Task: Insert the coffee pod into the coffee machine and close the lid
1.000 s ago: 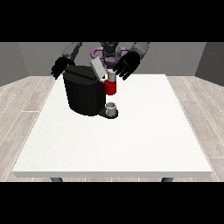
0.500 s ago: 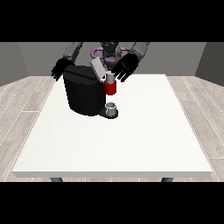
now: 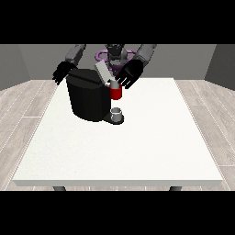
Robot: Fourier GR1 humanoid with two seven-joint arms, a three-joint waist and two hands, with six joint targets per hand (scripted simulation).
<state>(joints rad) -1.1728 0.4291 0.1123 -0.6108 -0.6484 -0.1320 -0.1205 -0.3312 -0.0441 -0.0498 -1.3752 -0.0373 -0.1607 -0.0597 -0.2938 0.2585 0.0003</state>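
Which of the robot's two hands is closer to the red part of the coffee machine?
The hand at the view's right. It sits just above the red part, beside the raised lid. The other hand is by the machine's upper left corner.

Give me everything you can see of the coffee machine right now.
The coffee machine is a black, rounded block standing upright on the white table, near its far edge and left of centre. A grey lid stands tilted up, open, at its top. A red part projects at its front right, above a small grey cup on its dark base. The hand at the view's right hovers beside the lid; contact cannot be told.
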